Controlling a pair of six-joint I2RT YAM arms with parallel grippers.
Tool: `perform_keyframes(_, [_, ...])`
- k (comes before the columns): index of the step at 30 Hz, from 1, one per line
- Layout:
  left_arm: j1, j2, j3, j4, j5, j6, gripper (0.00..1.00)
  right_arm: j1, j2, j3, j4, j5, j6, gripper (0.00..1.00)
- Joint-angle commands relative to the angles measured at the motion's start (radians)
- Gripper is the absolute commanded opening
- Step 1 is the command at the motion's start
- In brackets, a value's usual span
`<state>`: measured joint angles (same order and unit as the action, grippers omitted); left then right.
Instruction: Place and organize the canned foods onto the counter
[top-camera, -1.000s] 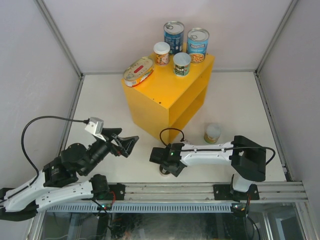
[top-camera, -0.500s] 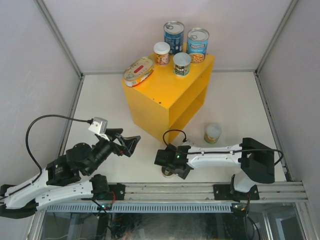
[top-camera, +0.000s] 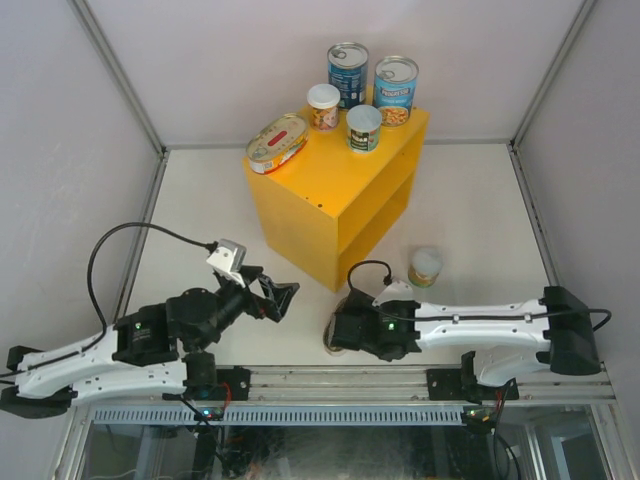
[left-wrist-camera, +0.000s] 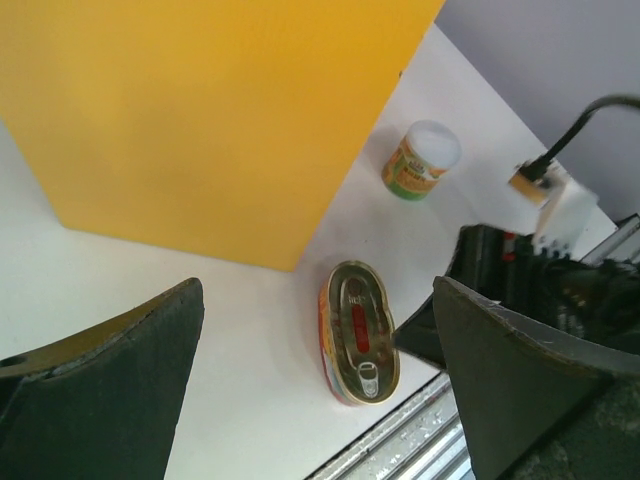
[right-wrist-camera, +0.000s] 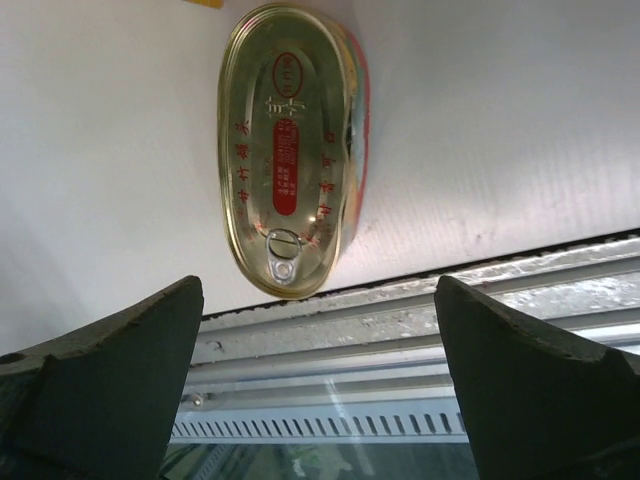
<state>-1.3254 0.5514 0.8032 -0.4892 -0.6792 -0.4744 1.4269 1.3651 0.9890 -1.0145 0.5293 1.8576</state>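
Observation:
The yellow counter (top-camera: 330, 195) carries two tall blue cans (top-camera: 348, 72), two small pale-lidded cans (top-camera: 364, 128) and one oval tin (top-camera: 277, 142). A third small can (top-camera: 425, 267) stands on the table to its right, also in the left wrist view (left-wrist-camera: 422, 160). The second oval tin (right-wrist-camera: 290, 150) lies flat by the front rail, also in the left wrist view (left-wrist-camera: 358, 330). My right gripper (right-wrist-camera: 318, 290) is open and empty just above that tin, hiding most of it from the top camera. My left gripper (top-camera: 282, 298) is open and empty, left of the tin.
The metal front rail (right-wrist-camera: 400, 310) runs right beside the lying tin. The counter's side wall (left-wrist-camera: 200, 120) stands close behind it. Enclosure walls ring the white table (top-camera: 200, 210). The right arm's cable (top-camera: 360, 268) loops near the counter's corner.
My right arm has risen and shifted slightly right, its gripper staying over the oval tin. My left gripper has moved right toward the tin. Both stay open.

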Motion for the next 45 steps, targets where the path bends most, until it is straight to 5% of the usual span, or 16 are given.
perform_keyframes(1, [-0.047,0.032,-0.043,0.009,-0.044,-0.072,1.00,0.051,-0.086,-0.004,-0.144,0.102,0.077,0.97])
perform_keyframes(17, [-0.238,0.377,-0.117,0.173,-0.039,-0.290,1.00,0.001,-0.509,-0.180,-0.446,0.236,0.274,0.94])
perform_keyframes(28, [-0.282,0.665,-0.099,0.324,0.000,-0.317,1.00,-0.171,-0.615,-0.196,-0.400,0.232,0.053,0.93])
perform_keyframes(35, [-0.278,0.720,-0.127,0.338,-0.026,-0.322,1.00,-0.276,-0.644,-0.196,-0.312,0.201,-0.117,0.92])
perform_keyframes(45, [-0.225,0.760,-0.167,0.367,0.004,-0.318,1.00,-0.299,-0.642,-0.194,-0.278,0.185,-0.158,0.92])
